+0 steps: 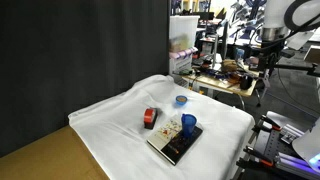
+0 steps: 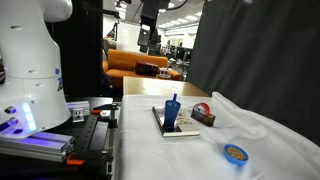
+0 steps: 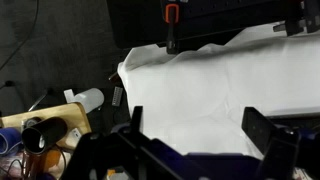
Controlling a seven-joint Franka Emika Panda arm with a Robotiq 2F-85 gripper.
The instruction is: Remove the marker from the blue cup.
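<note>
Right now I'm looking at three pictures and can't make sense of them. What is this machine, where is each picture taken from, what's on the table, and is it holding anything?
The machine is a white robot arm that ends in a two-fingered claw. Two pictures come from cameras standing outside the robot and looking at the table from different places. The third comes from a camera on the arm's wrist, looking down past the claw.

The table is covered with a white cloth. On it are a red block, a small blue bowl with something brown in it and a dark book. A blue cup appears to stand on the book, with a marker sticking up out of it.

The claw is open and holds nothing. It is high up, away from the cup.
</note>
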